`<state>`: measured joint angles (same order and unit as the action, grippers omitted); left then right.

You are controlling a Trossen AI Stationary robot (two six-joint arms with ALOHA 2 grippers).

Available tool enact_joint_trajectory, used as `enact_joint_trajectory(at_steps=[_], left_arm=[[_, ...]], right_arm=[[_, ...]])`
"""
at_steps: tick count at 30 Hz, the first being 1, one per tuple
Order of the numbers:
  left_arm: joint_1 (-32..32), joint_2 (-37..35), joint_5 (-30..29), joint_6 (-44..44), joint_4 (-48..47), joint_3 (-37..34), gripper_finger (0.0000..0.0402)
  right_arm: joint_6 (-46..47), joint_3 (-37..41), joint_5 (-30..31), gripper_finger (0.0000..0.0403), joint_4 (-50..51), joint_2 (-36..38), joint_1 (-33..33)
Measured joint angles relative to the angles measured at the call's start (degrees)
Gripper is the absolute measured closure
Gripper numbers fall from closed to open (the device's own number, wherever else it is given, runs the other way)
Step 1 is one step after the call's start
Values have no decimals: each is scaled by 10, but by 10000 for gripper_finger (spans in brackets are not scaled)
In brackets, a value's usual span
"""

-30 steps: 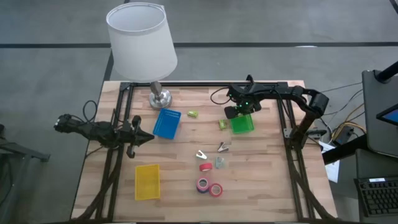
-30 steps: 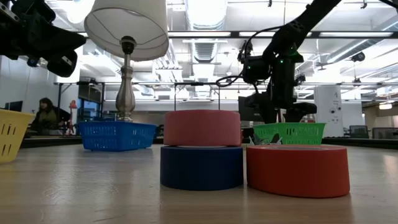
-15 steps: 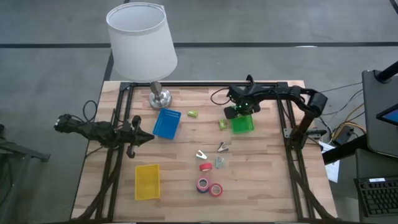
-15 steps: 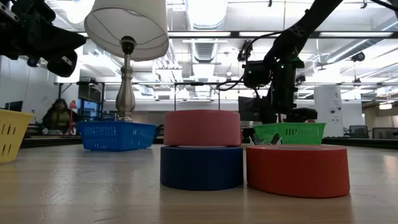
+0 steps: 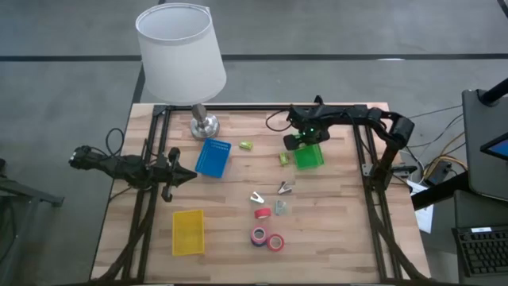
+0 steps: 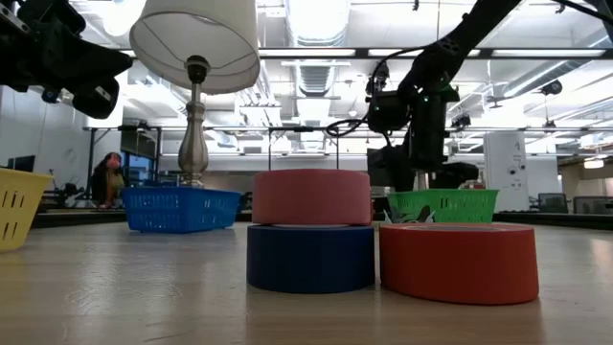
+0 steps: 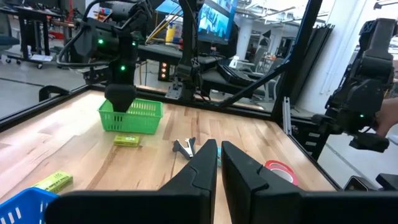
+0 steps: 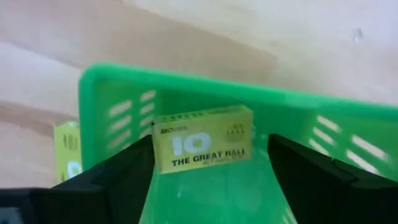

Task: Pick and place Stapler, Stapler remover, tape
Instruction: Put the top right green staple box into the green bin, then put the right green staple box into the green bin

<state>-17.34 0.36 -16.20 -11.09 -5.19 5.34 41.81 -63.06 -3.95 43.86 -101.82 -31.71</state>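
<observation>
Worktop [image 5: 333,238]: pale wood planks; lamp [image 5: 181,56] at far edge
Box [image 8: 202,146]: "10 THE GREAT WALL", inside green tray [image 5: 311,159]
Right gripper [image 5: 298,143]: fingers apart, over tray
Left gripper [image 5: 186,175]: fingers together, left edge
Tape [image 5: 267,238]: near edge

The right pincer [image 5: 298,143] hangs spread over the green tray [image 5: 311,158] near the bench's far right corner, blocking the way in from above. A yellow-green box [image 8: 202,146] already lies in that tray. The lamp [image 5: 181,56] looms over the far left corner. Mid-bench, the blue tray [image 5: 213,156], the clips [image 5: 271,192] and the tape [image 5: 267,236] rolls crowd the middle strip. The yellow tray [image 5: 188,231] sits toward the near left corner. Bare bench [image 5: 333,230] lies open along the near right side.
</observation>
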Motion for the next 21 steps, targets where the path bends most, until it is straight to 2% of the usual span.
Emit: enact_joint_trajectory(at_steps=[8, 16, 21], left_arm=[[0, 0, 0, 0, 0, 0, 376], [0, 0, 0, 0, 0, 0, 376], [0, 0, 0, 0, 0, 0, 376]], right_arm=[[-35, -51, 0, 65, 69, 12, 25], [-59, -137, 13, 74, 65, 22, 71], [-49, -185, 7, 78, 20, 22, 90]])
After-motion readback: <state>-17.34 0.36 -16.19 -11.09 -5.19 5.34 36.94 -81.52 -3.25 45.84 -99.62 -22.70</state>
